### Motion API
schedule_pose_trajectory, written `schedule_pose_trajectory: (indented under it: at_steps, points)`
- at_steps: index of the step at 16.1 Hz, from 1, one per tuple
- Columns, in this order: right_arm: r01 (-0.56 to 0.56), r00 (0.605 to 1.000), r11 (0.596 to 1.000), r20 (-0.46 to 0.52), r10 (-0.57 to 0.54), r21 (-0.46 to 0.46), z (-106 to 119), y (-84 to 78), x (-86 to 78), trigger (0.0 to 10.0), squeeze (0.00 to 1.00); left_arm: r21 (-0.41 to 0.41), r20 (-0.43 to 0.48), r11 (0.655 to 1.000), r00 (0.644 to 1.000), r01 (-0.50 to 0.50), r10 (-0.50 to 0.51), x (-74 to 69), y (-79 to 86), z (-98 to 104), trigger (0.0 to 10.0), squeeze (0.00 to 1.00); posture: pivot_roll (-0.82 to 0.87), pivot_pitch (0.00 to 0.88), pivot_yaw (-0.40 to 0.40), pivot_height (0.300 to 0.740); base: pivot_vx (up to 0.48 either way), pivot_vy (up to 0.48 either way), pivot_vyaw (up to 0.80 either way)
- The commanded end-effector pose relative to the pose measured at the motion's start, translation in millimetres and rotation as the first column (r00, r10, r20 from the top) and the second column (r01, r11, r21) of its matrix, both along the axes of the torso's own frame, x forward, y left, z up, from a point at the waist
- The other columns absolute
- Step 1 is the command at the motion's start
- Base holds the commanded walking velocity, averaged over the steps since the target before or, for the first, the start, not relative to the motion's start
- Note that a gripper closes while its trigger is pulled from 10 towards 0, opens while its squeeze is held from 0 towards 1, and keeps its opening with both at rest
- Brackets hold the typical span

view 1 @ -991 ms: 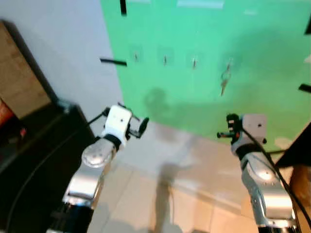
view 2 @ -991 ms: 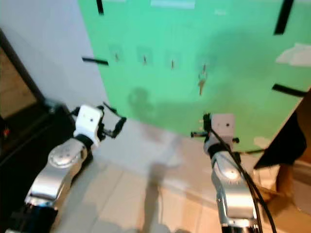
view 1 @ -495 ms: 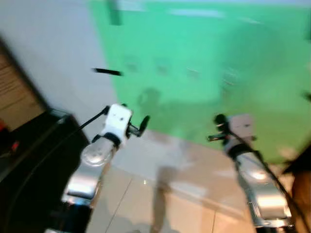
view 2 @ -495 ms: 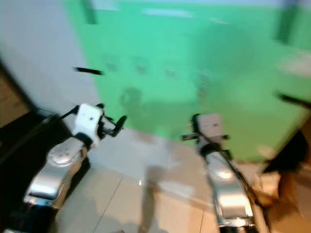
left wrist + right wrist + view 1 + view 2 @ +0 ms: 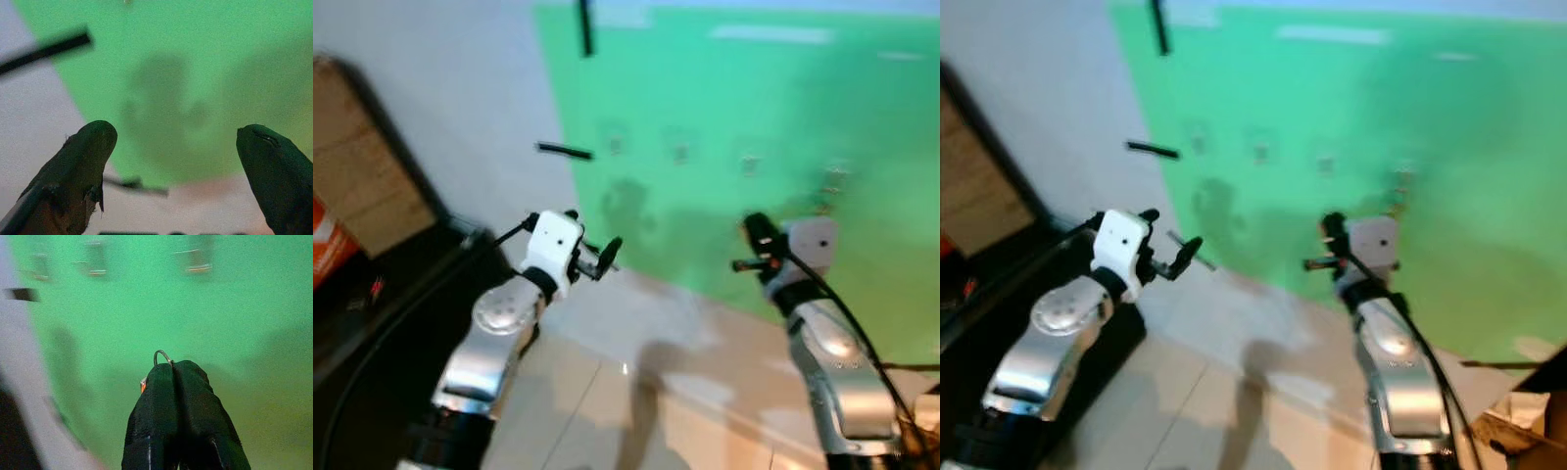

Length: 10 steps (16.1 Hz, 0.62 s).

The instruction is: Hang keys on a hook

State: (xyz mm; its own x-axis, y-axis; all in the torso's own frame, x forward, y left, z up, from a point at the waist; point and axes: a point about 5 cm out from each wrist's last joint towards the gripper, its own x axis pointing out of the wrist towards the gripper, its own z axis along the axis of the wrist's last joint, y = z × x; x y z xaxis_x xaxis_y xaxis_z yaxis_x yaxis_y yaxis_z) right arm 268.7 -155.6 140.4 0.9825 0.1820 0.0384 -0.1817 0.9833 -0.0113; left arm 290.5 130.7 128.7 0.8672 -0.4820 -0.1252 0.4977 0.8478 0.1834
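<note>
A green panel (image 5: 724, 108) on the wall carries a row of small hooks (image 5: 680, 152). A blurred set of keys (image 5: 1396, 196) hangs from the rightmost hook (image 5: 832, 176), just above my right wrist. My right gripper (image 5: 751, 240) is raised in front of the panel, below the hooks and apart from them. It is shut on a key ring: a metal ring (image 5: 162, 355) and an orange bit (image 5: 143, 386) stick out past the fingertips (image 5: 161, 377). My left gripper (image 5: 604, 257) is held up at the panel's left edge, open and holding nothing, with its fingers (image 5: 93, 142) wide apart.
A dark cabinet (image 5: 372, 323) stands at the left with a cardboard box (image 5: 362, 186) and an orange item (image 5: 328, 240) on it. Black tape strips (image 5: 565, 151) cross the grey wall. Tiled floor (image 5: 607, 411) lies below. Another cardboard box (image 5: 1518, 421) sits at the lower right.
The whole picture has shifted and blurred, so the camera moved; the hook row now sits lower and further right. Both arms keep much the same raised pose, right gripper still shut.
</note>
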Motion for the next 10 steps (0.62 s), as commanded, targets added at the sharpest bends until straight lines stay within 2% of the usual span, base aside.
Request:
schedule_pose_trajectory:
  at_steps: [1,3,6,10]
  points:
    - [-0.001,1.0,0.999,0.026,0.0,0.035,7,-2.9,-0.3,10.0,0.0,0.009,-0.026,0.997,0.997,0.076,-0.076,-2.8,-4.3,0,10.0,0.02,-0.09,0.0,0.114,0.74,0.0,0.0,0.0]
    - [-0.007,0.999,0.998,0.048,0.004,0.054,13,-5.4,1.0,10.0,0.0,0.027,-0.054,0.986,0.985,0.167,-0.165,-6.5,-8.9,-2,10.0,0.02,-0.11,0.0,0.123,0.74,0.0,0.0,0.0]
    - [-0.054,0.995,0.997,0.083,0.049,0.06,25,-5.1,6.1,10.0,0.0,-0.014,-0.082,0.954,0.95,0.301,-0.301,-14.3,-13.7,0,10.0,0.03,-0.1,0.0,0.116,0.74,0.0,0.0,0.0]
    - [-0.073,0.992,0.995,0.104,0.066,0.069,34,-8.2,16.9,10.0,0.0,-0.029,-0.087,0.936,0.932,0.35,-0.351,-18.5,-14.7,2,10.0,0.02,-0.09,0.0,0.097,0.74,0.0,0.0,0.0]
